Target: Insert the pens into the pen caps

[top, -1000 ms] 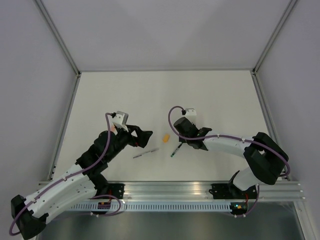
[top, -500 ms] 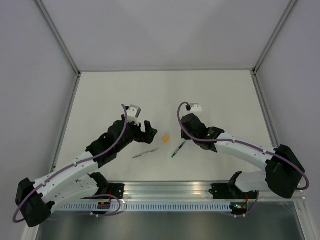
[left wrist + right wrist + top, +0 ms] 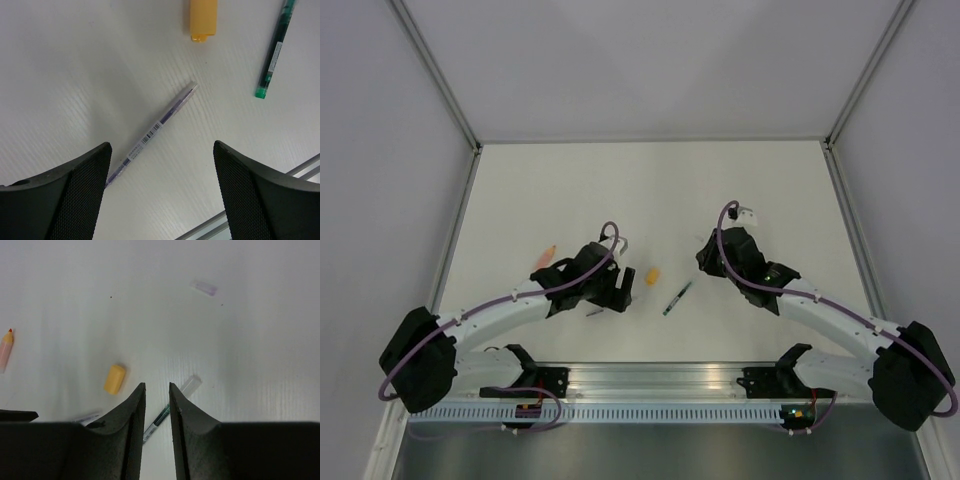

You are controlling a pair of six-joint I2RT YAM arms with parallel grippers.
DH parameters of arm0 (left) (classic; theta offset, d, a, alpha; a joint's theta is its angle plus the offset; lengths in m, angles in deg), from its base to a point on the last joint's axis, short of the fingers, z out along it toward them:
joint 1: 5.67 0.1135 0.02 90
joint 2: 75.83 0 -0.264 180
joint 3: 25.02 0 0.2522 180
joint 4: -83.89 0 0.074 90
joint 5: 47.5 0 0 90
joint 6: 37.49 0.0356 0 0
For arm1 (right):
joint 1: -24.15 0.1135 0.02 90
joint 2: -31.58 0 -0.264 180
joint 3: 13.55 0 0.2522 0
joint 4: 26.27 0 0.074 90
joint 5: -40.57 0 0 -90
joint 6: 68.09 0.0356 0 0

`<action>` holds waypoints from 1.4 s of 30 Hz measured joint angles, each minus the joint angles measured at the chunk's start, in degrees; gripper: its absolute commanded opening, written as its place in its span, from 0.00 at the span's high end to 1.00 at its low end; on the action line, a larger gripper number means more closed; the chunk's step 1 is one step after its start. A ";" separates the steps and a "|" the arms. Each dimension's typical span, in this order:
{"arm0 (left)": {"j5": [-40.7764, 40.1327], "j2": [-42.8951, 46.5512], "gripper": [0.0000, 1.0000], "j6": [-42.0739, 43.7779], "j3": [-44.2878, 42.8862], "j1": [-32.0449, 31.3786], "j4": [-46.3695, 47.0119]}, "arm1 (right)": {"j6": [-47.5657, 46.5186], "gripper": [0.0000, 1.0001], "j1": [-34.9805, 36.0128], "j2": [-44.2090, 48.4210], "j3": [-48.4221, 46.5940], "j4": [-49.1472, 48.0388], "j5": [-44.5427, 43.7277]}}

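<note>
A white table (image 3: 580, 180) lies between pale walls. At mid-left rests the orange-ended pen (image 3: 545, 255). The left gripper (image 3: 160, 147), spread wide and empty, hangs over the grey pen (image 3: 155, 131). Near centre lie the orange cap (image 3: 653, 272) and the green pen (image 3: 676, 298). Right of them is the right gripper (image 3: 156, 386), its jaws narrowly apart and holding nothing. A pale cap (image 3: 204, 288) shows at the upper right of its wrist view.

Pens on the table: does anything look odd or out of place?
Nothing looks broken. The orange-tipped pen lies alone on the left, apart from the orange cap, grey pen and green-ended pen.
</note>
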State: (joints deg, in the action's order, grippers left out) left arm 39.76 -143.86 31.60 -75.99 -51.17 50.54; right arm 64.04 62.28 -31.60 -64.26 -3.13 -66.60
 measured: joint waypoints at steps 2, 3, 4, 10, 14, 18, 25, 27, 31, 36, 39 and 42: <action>0.33 -1.49 0.13 0.02 -1.03 0.00 -1.81 | 0.96 0.69 0.00 -2.67 0.11 -1.25 2.73; 0.37 -2.38 0.13 0.07 -1.73 0.00 -2.36 | 1.44 0.69 0.02 -4.17 0.13 -1.75 3.89; 0.44 -3.56 0.14 0.15 -2.60 0.00 -2.95 | 1.68 0.69 0.04 -5.14 0.15 -2.05 4.55; 0.26 -8.72 0.20 0.28 -4.83 -0.24 -4.72 | 1.92 0.68 0.00 -5.84 0.96 -2.89 5.86; -5.55 -8.37 0.11 -5.73 -5.29 -0.48 -7.82 | 0.28 0.67 0.00 -2.05 1.70 -2.89 5.79; -11.78 -0.50 0.05 -18.69 -6.45 -0.17 -9.90 | -2.58 0.65 0.00 2.49 2.27 -3.93 7.30; -13.64 3.32 0.20 -39.91 -18.16 0.17 -12.26 | -4.39 0.65 0.00 5.42 3.85 -5.14 9.35; -13.18 -4.81 0.20 -47.41 -29.29 1.33 -18.99 | -4.50 0.65 0.00 5.42 3.87 -5.16 9.51; -7.76 -18.64 0.23 -59.06 -42.97 6.58 -28.59 | -4.61 0.64 0.00 5.62 3.87 -5.09 9.51; -0.33 -20.17 0.24 -72.57 -31.23 12.98 -33.79 | -4.70 0.64 0.00 7.45 3.87 -4.96 9.38; -0.17 -19.93 0.24 -79.58 -28.17 12.87 -38.82 | -4.70 0.64 0.00 8.79 3.87 -4.90 9.35; -0.20 -18.49 0.25 -84.26 -26.32 12.63 -40.00 | -4.70 0.64 0.00 9.46 3.87 -4.92 9.38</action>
State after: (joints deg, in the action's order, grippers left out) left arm 39.56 -162.35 -52.65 -102.30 -38.53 10.54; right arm 59.34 62.28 -22.14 -60.39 -8.04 -57.22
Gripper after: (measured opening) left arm 0.764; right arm 0.360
